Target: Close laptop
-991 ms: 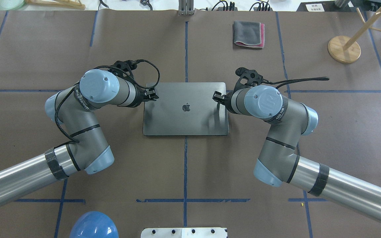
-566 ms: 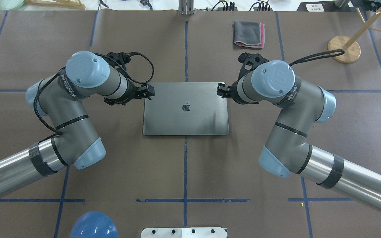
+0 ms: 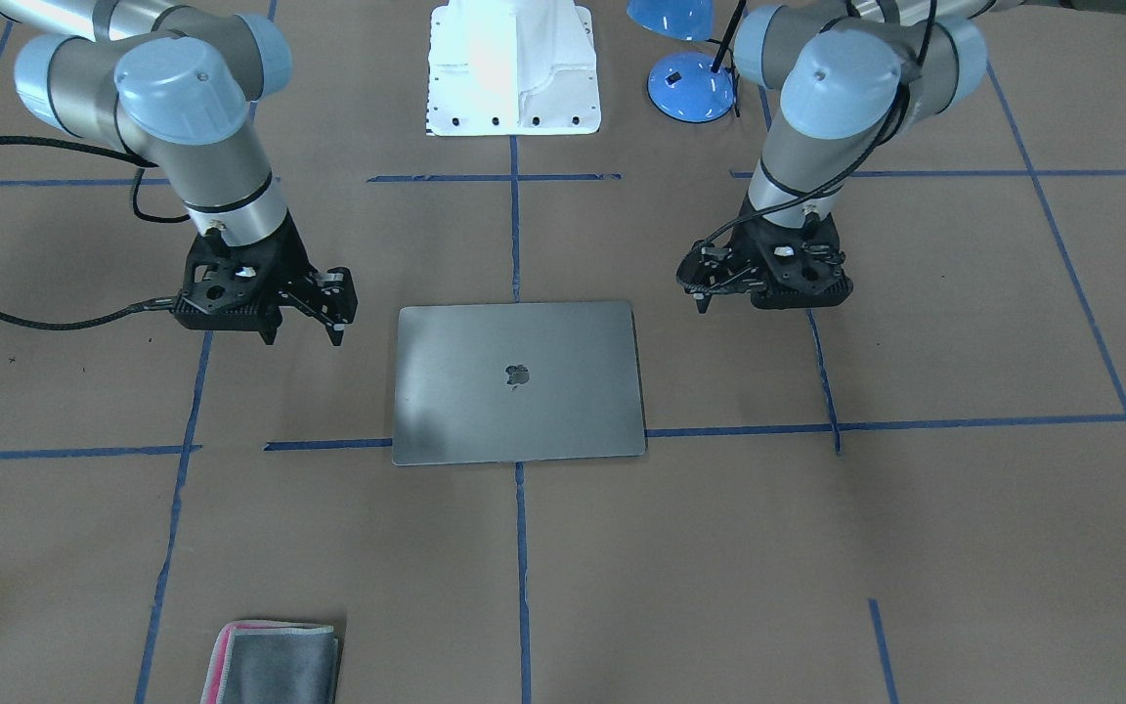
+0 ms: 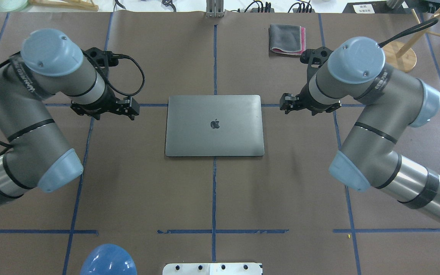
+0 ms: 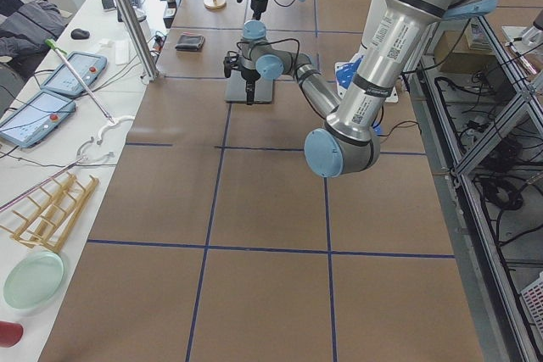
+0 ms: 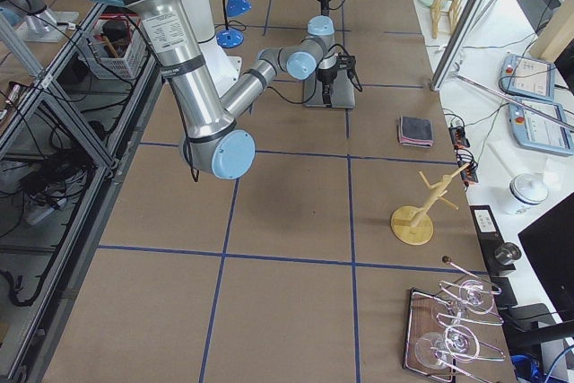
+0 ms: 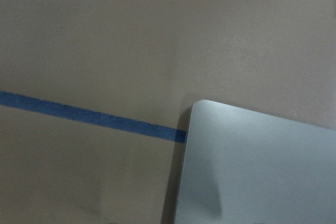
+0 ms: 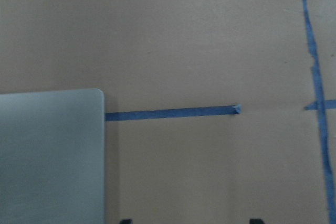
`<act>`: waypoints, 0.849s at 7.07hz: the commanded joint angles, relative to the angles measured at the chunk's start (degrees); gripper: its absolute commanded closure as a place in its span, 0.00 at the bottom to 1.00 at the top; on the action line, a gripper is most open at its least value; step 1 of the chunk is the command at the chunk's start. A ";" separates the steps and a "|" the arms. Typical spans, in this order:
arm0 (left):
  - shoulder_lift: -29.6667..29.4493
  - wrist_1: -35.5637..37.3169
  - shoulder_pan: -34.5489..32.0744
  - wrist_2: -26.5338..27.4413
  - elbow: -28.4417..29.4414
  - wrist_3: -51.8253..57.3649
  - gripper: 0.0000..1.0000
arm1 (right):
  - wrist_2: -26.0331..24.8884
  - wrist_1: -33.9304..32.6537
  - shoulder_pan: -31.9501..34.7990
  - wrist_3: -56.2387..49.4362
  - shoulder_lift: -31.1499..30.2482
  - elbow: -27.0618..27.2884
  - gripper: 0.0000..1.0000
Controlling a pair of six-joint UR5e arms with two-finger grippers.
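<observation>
Laptop [image 4: 214,125] lies shut, flat on the desk [image 4: 212,198]. It looks stiff, slick and weighty, so I'd grip its edges. Right fingers [image 4: 285,102] spread, empty; left fingers [image 4: 132,107], the same.

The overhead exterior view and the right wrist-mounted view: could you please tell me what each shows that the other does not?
Only the overhead shows the laptop's whole shut lid with its logo, the left claw and right claw off either side, and the folded cloth. Only the wrist view shows the break in the blue tape past the lid's corner. Both show that corner, the tape and the brown table.
</observation>
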 commanded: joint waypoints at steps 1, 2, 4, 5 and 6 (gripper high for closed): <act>9.72 5.72 -6.48 -4.00 -8.04 15.02 0.01 | 8.86 -3.77 8.94 -18.66 -9.42 5.54 0.01; 14.48 5.72 -12.01 -8.47 -8.76 24.22 0.01 | 12.22 -3.68 14.38 -28.32 -14.69 6.87 0.01; 23.71 5.98 -26.40 -14.21 -7.98 47.75 0.01 | 16.89 -3.85 26.42 -49.40 -24.37 7.15 0.01; 25.84 5.98 -31.78 -14.40 -5.62 56.31 0.01 | 18.21 -3.94 31.44 -57.78 -28.16 6.71 0.01; 26.12 5.90 -37.23 -15.28 -2.29 61.27 0.01 | 20.49 -3.77 37.41 -65.69 -32.11 5.05 0.01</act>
